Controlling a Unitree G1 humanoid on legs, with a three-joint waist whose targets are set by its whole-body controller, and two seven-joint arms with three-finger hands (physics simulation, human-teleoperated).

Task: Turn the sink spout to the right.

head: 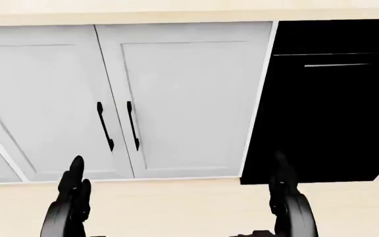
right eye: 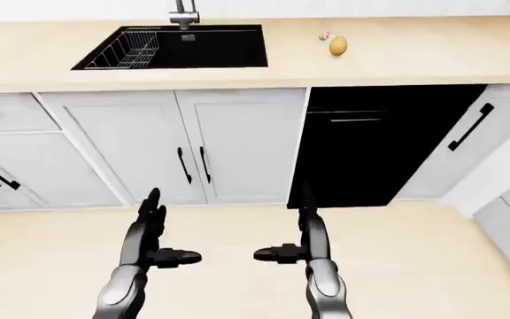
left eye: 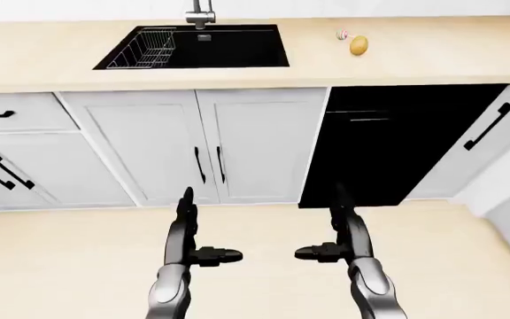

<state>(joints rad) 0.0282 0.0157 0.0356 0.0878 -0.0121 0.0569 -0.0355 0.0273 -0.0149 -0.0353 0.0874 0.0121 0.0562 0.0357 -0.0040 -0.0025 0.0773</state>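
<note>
Light wood counter spans top of left-eye view; black sink set in at 11 o'clock; potato at 1 o'clock, small pinkish item just beside it.

Left hand and right hand are raised side by side, fingers open, thumbs pointing inward.

Matt black sink; metal spout

The sink spout is cut off by the top edge, upper left of the left-eye view.
</note>
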